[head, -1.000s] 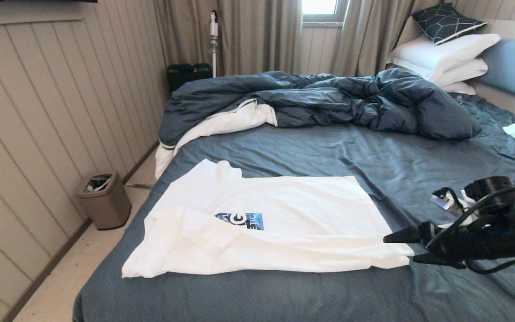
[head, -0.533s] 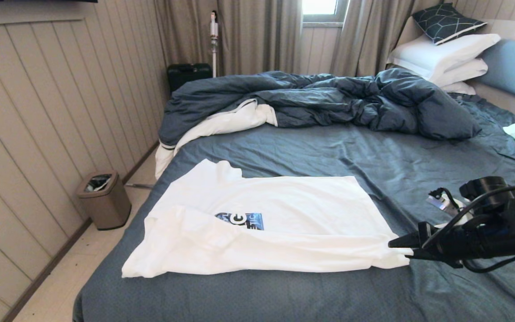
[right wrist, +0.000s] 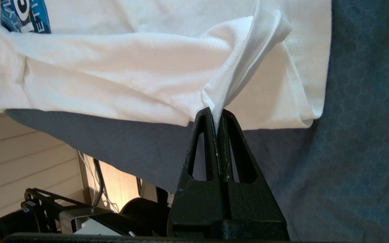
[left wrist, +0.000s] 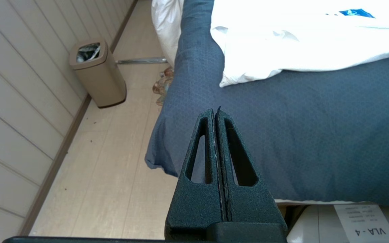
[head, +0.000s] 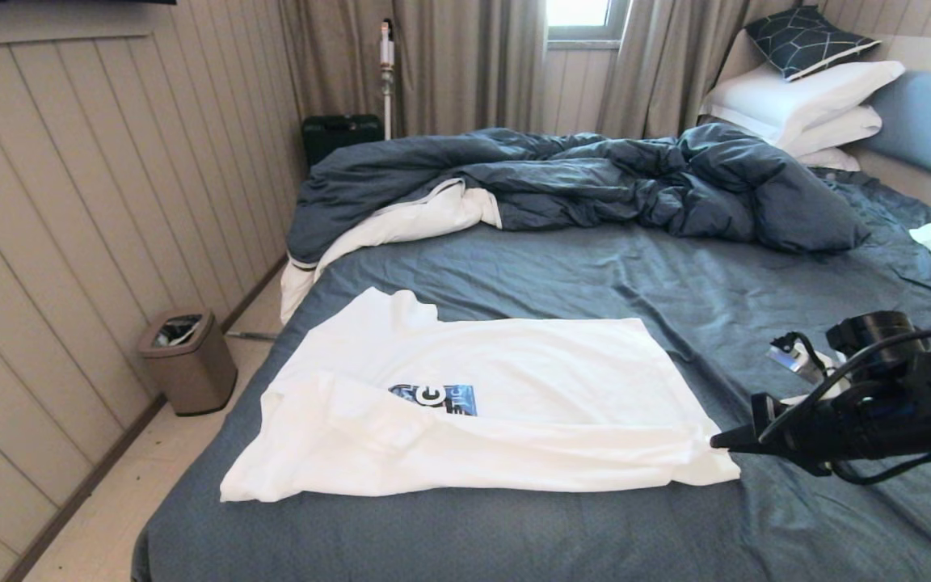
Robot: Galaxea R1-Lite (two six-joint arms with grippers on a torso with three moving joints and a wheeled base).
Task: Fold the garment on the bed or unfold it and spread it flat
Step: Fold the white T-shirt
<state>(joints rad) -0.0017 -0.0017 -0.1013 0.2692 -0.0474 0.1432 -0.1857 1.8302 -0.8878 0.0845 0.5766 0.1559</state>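
Note:
A white T-shirt garment (head: 498, 404) with a blue print (head: 435, 398) lies on the bed (head: 635, 283), its near long edge folded over itself. My right gripper (head: 718, 441) sits at the shirt's near right corner, shut on the hem (right wrist: 218, 108), which it pinches up off the sheet. The garment (right wrist: 130, 67) fills the far half of the right wrist view. My left gripper (left wrist: 215, 113) is shut with nothing in it, held off the bed's near left corner, below the shirt's sleeve end (left wrist: 245, 71); it does not show in the head view.
A rumpled dark duvet (head: 579, 182) lies across the far half of the bed, white pillows (head: 805, 101) stack at the blue headboard (head: 930, 121). A beige bin (head: 187, 360) stands on the floor left of the bed. Panelled wall runs along the left.
My right gripper's fingers stood open at the shirt's right corner and have closed on the hem; the corner is now lifted slightly. The left arm has not moved.

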